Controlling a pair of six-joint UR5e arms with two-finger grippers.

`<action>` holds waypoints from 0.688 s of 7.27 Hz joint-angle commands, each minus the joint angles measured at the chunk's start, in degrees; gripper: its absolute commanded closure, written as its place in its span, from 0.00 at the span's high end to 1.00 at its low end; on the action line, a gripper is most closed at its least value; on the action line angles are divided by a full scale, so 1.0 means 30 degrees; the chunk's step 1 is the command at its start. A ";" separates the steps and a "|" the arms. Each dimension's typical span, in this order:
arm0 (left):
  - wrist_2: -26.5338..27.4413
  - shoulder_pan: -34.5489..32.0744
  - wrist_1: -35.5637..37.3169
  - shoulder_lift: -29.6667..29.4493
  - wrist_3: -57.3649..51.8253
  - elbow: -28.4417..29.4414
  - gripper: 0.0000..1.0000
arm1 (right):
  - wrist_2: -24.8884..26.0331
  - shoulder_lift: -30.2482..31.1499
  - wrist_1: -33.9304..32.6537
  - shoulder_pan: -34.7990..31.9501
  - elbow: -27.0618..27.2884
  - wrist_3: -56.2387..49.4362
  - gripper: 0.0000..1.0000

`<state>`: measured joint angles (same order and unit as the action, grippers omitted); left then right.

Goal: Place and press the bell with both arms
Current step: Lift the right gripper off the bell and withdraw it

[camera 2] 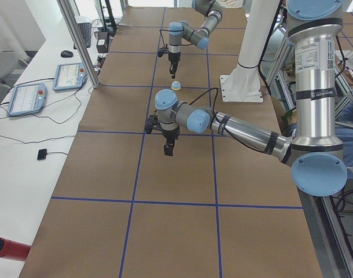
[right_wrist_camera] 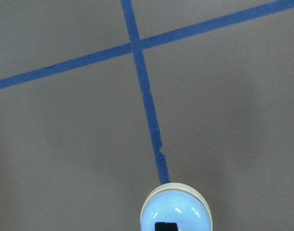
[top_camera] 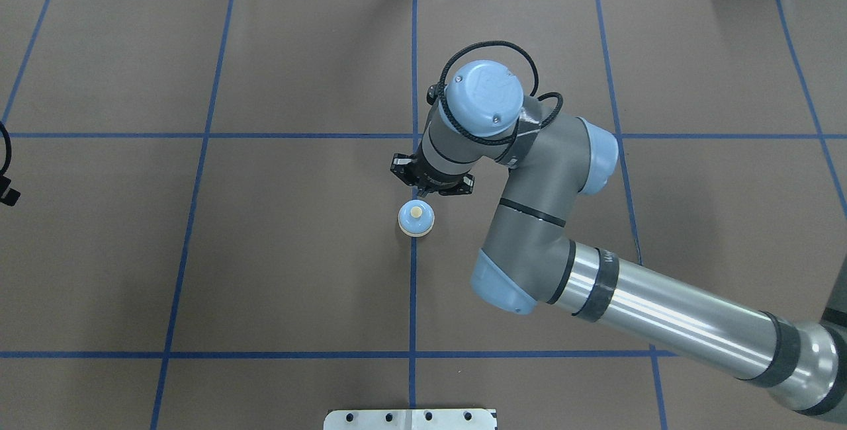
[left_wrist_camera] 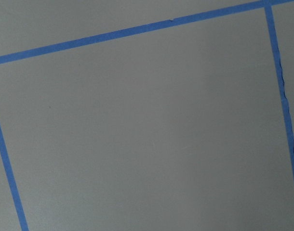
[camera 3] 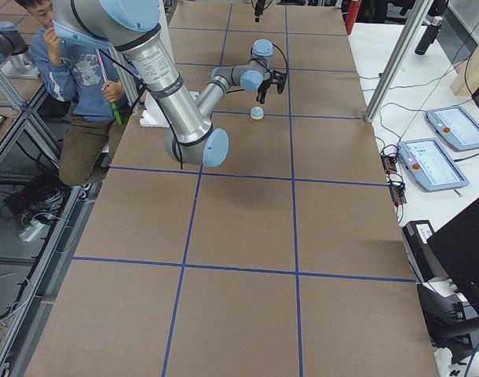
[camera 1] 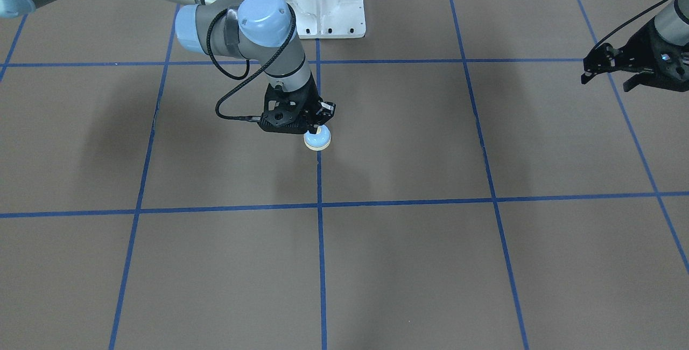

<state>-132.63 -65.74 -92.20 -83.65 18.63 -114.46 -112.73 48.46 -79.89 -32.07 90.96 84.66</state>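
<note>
The light-blue bell (camera 1: 317,139) with its cream rim and button stands upright on a blue tape line near the table's middle (top_camera: 415,218). My right gripper (camera 1: 315,130) points straight down, shut and empty, over the bell's button. The side views show a small gap between the tips and the bell (camera 2: 176,86). In the right wrist view the shut fingertips (right_wrist_camera: 166,226) show dark over the bell's dome (right_wrist_camera: 176,209). My left gripper (camera 1: 608,75) hangs open and empty, far off to the robot's left, above bare table. The left wrist view shows only table and tape.
Blue tape lines (top_camera: 413,298) divide the brown table into squares. The white pedestal (camera 1: 323,0) stands at the robot's edge behind the bell. Tablets (camera 2: 26,98) and cables lie on the far white bench. A seated person (camera 3: 82,78) is beside the robot.
</note>
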 commanded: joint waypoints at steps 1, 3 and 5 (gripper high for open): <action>0.0000 0.0000 0.0000 -0.0006 0.0001 -0.0021 1.00 | -0.1233 0.3631 -0.0178 -0.1720 0.3879 -0.0387 0.00; 0.0000 0.0000 0.0000 0.0023 -0.0028 -0.0079 1.00 | -0.4624 0.8227 -0.0090 -0.5578 0.6555 -0.4463 0.00; -0.0029 0.0000 0.0000 0.0111 -0.0057 -0.0080 0.99 | -0.7263 1.2711 -0.0002 -0.9940 0.6830 -1.2941 0.00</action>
<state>-132.68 -65.74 -92.20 -83.44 18.53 -114.67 -129.41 78.25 -79.99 -53.76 110.67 61.26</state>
